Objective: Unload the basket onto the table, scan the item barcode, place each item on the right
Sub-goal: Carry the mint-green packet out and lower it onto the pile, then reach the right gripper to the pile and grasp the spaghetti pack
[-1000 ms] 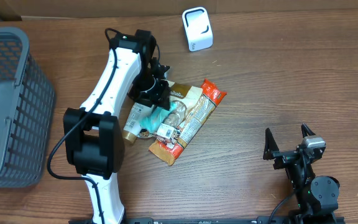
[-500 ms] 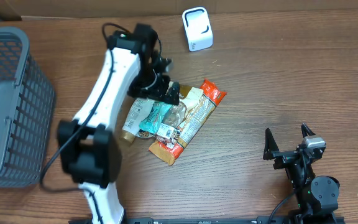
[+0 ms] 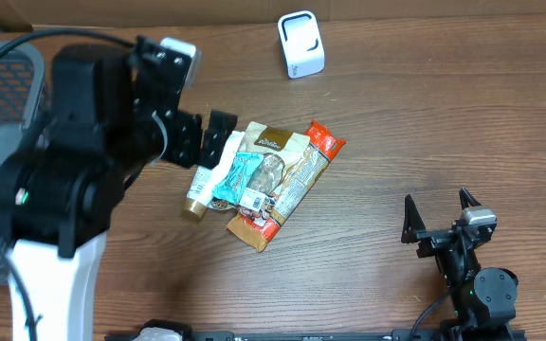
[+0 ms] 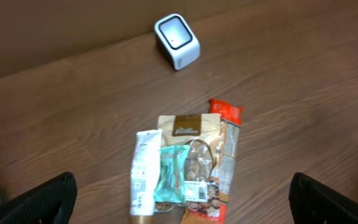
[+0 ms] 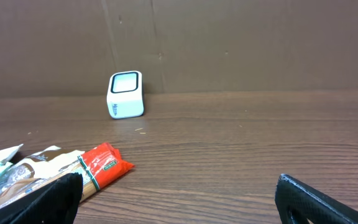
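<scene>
A pile of packaged items lies mid-table: a white tube (image 3: 207, 175) (image 4: 146, 168) with a gold cap, a teal packet (image 3: 245, 175) (image 4: 174, 174), a beige pouch (image 3: 275, 142) (image 4: 188, 127) and a long red package (image 3: 316, 156) (image 4: 229, 134) (image 5: 104, 165). A printed barcode label shows on the pile below the teal packet. The white scanner (image 3: 300, 44) (image 4: 176, 41) (image 5: 125, 94) stands at the back. My left gripper (image 3: 204, 137) (image 4: 182, 202) hangs high above the pile's left side, open and holding nothing. My right gripper (image 3: 439, 220) (image 5: 182, 199) rests open near the front right, far from the pile.
A grey mesh basket (image 3: 8, 59) stands at the far left, largely hidden behind my raised left arm. A brown cardboard wall runs along the table's back edge. Bare wood lies between the pile and my right gripper.
My left arm has lifted up and leftward off the pile, and its jaws have spread wider. The items stay on the table. The right arm has not moved.
</scene>
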Controlling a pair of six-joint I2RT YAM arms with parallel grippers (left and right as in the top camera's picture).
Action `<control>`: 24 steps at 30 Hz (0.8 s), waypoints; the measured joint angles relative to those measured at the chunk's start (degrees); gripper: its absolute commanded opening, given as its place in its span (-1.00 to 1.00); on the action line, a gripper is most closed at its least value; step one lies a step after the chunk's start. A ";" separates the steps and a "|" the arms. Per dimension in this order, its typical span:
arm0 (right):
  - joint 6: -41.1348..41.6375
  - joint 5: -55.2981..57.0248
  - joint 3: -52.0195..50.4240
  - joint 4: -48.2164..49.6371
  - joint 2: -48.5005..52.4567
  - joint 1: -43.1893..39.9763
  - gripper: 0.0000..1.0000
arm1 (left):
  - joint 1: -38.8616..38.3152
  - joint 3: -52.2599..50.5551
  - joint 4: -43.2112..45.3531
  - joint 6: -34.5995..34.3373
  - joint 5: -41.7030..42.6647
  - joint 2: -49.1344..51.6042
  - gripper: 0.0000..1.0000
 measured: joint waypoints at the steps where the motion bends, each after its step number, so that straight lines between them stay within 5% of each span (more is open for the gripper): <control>1: 0.00 0.00 0.00 0.00 0.00 -0.02 1.00 | 0.00 0.00 -0.24 0.00 -0.66 -0.61 0.99; 12: 0.31 -0.17 0.00 0.00 0.00 0.00 1.00 | 0.00 -0.02 -3.69 0.00 -3.32 -0.66 0.99; 24: 17.16 -16.87 0.85 0.00 5.20 0.00 1.00 | 0.00 -0.02 -3.85 0.00 -3.32 1.07 0.99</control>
